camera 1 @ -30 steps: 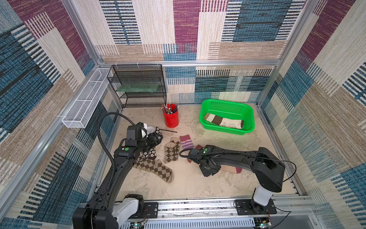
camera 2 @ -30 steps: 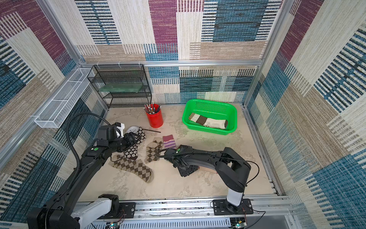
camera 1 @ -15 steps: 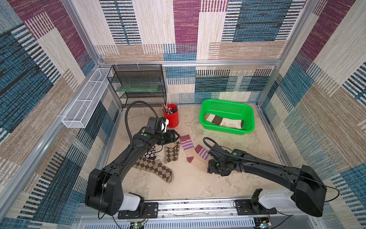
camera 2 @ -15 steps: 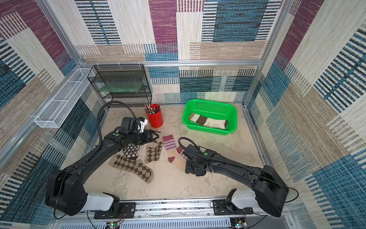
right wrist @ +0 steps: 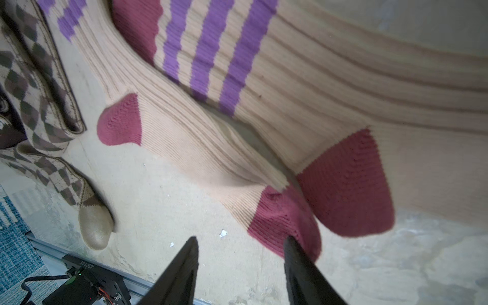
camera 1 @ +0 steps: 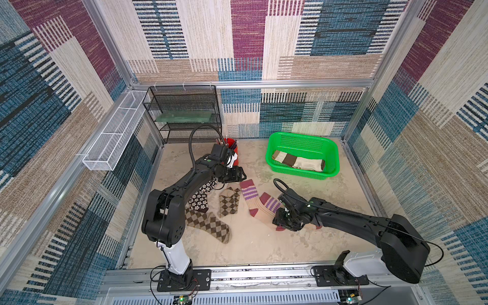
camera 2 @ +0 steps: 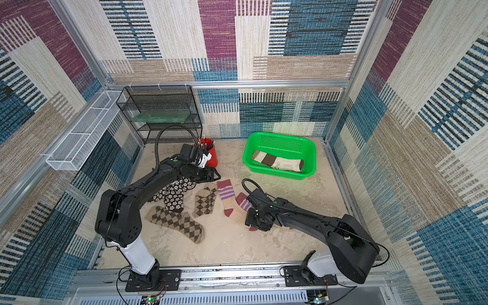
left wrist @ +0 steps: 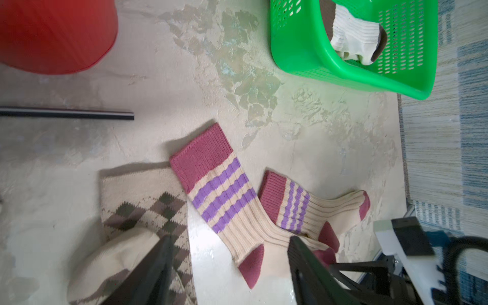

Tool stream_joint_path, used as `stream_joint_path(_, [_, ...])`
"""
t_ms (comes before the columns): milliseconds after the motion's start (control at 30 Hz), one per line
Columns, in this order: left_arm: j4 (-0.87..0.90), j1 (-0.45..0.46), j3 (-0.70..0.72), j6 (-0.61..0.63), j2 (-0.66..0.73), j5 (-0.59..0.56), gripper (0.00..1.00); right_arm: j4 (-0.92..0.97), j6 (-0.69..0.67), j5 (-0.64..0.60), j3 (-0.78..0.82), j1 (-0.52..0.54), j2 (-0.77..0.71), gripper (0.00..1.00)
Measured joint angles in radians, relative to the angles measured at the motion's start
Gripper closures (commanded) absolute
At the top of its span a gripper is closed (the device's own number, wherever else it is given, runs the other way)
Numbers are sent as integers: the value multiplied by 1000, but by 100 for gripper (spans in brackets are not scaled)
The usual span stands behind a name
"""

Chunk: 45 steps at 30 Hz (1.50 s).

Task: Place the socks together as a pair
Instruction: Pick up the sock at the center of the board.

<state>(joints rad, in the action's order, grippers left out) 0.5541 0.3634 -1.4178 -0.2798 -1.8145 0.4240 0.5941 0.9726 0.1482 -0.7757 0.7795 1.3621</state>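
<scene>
Dark brown knit with white flowers marked the flowered socks (camera 1: 201, 198), farthest left on the floor (camera 1: 264, 245). They slanted from the front toward the back-right, their upper ends hidden under the left arm (camera 1: 184, 184). Just in front of them the long argyle sock (camera 1: 208, 224) ran diagonally, beige toe pointing frontward and cuff lost behind that arm's elbow. Beside it the short argyle sock (camera 1: 229, 202) lay front to back, cream cuff toward the back; whether its foot was folded under could not be told.

The left gripper (camera 1: 239, 174) hovered just behind that cuff, near the red cup (left wrist: 52, 34). The left wrist view showed its fingers (left wrist: 158, 264) spread wide with nothing between them.

The first striped sock (camera 1: 249, 196) pointed its maroon cuff backward, its leg running forward to the heel and then bending right. The second striped sock (camera 1: 268, 202) overlapped it and ran rightward under the right arm (camera 1: 343, 219), which covered most of its foot. The right gripper (camera 1: 281, 225) sat low over the maroon toes. In the right wrist view its fingers (right wrist: 182, 272) stood apart, one tip at a toe's edge, clamping nothing.

Farthest right and back, the cream-brown socks (camera 1: 298, 161) lay lengthwise in the green basket (camera 1: 303, 144), partly cut off by its rim
</scene>
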Motion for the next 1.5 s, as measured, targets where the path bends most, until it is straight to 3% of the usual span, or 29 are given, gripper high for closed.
stream_joint_path(300, [138, 49, -228, 73, -235, -87, 36, 39, 37, 0, 11, 19, -40, 43])
stream_joint_path(667, [229, 65, -388, 100, -402, -262, 41, 37, 78, 2, 73, 38, -108, 34])
stream_joint_path(1000, [244, 69, -432, 111, -469, -266, 70, -35, 104, 28, 175, -32, -152, 35])
stream_joint_path(1200, [227, 72, -397, 120, -454, -259, 86, -130, 95, 56, 193, -88, -101, 48])
stream_joint_path(1367, [216, 74, -353, 129, -428, -245, 100, -162, 68, 61, 151, -92, -26, 84])
stream_joint_path(1500, [244, 74, -309, 129, -390, -234, 100, -130, 58, 49, 107, -93, -53, 96])
